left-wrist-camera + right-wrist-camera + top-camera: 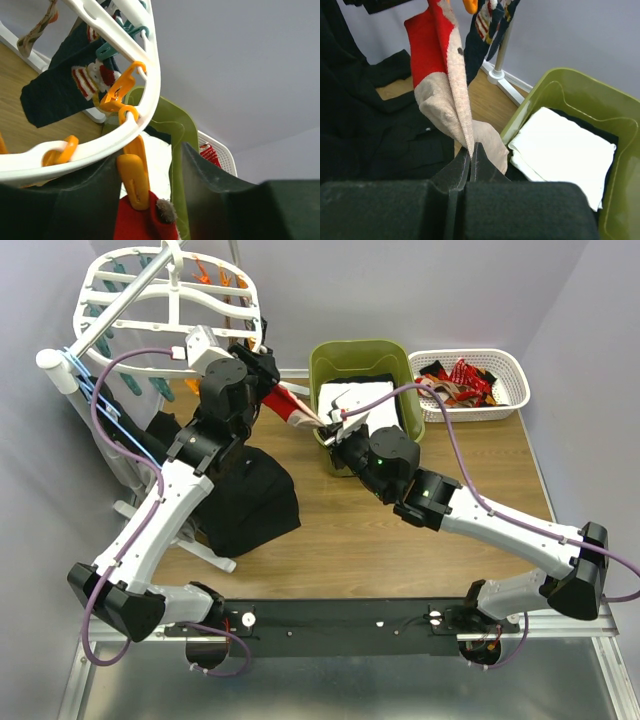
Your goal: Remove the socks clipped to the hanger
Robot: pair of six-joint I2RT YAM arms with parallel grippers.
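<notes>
The white oval hanger [170, 300] hangs at the back left; its rim [150, 75] crosses the left wrist view. An orange clip [134, 182] on it holds a red sock with a beige toe [292, 407]. My left gripper [262, 370] is open, its fingers [215, 200] on either side of that clip and the sock's red cuff [142, 220]. My right gripper [470, 150] is shut on the sock's beige toe [445, 100] and holds it stretched toward the green bin. A dark sock with a Santa pattern [60, 90] hangs from a teal clip beside it.
A green bin [365, 390] holding a folded white cloth [560, 150] stands at the back centre. A white mesh basket [510, 390] with several loose socks sits to its right. A large black garment [245, 495] lies under the left arm. The stand's pole [502, 45] rises behind the sock.
</notes>
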